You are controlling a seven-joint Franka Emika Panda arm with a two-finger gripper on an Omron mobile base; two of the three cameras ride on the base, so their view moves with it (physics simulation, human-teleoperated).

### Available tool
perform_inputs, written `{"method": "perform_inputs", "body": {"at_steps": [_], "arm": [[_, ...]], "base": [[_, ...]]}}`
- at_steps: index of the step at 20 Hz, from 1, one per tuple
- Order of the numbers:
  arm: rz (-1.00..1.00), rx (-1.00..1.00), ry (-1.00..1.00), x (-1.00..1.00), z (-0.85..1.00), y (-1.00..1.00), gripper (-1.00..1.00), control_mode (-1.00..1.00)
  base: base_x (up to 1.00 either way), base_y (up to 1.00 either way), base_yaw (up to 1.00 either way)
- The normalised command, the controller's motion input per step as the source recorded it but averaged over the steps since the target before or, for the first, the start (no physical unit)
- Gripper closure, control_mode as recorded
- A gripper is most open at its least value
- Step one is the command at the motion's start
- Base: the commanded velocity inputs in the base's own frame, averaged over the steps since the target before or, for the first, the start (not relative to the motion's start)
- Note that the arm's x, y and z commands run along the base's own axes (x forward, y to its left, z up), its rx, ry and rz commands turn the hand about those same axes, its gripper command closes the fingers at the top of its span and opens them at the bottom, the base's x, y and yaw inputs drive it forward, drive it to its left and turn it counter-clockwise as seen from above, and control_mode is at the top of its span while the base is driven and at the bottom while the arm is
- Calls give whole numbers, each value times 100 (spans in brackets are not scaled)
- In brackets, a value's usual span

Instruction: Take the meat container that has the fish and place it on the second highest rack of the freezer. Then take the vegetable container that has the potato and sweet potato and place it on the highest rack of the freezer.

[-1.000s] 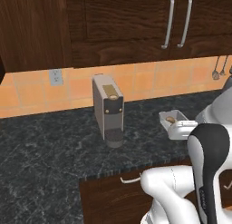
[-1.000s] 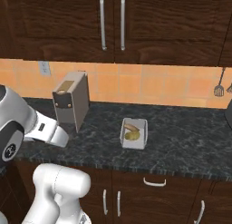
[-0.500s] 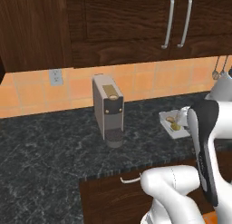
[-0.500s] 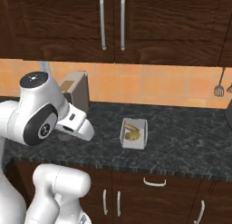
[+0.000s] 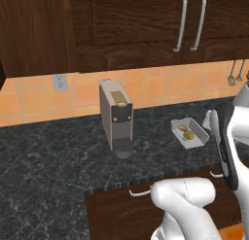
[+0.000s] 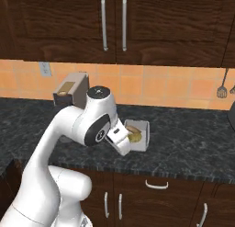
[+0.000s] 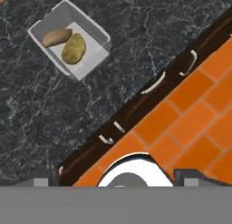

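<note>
We are working over a dark speckled counter (image 7: 41, 109) under dark wood cabinets (image 5: 146, 25), with an orange tiled backsplash (image 6: 174, 88) behind it and an orange tiled floor (image 7: 190, 114) in front.

Starting at the hand: the gripper (image 7: 117, 175) hangs high above the counter's front edge, looking straight down, and its two fingertips (image 7: 38, 175) stand wide apart with nothing between them. We judge it is held up there to get a clear look down before reaching; no grip is under way. The white arm (image 6: 73, 129) bends across the front of the counter in the right base view, its wrist partly covering the near corner of the container.

Outward from there, the vegetable container (image 7: 70, 38) sits flat on the counter, well apart from the gripper and back from the edge. It is a shallow, open, pale grey rectangular tray with thin upright walls. Inside lie two pieces side by side, touching or nearly so: a rounder yellowish potato (image 7: 74, 49) and a longer, browner sweet potato (image 7: 57, 36). Its open top and low walls suggest we would grasp it by one rim.

Farther left on the counter stands a grey coffee machine (image 5: 116, 117), well apart from the tray. Drawer handles (image 7: 153, 83) line the cabinet front below the counter edge.
</note>
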Motion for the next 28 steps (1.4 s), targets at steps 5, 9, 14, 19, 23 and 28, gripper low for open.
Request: {"method": "perform_inputs", "body": {"at_steps": [5, 9, 14, 19, 23, 28], "arm": [[-43, 29, -1, 96, -54, -55, -100, -100], [-39, 18, 1, 100, -44, -15, -100, -100], [-23, 9, 11, 88, -44, -2, -100, -100], [-1, 18, 0, 81, -43, -28, -100, -100], [0, 12, 1, 4, -24, -42, -100, -100], [-3, 0, 3, -2, -27, 0, -100, -100]], "base": [[0, 0, 0], [0, 0, 0], [0, 0, 0], [0, 0, 0], [0, 0, 0], [0, 0, 0]]}}
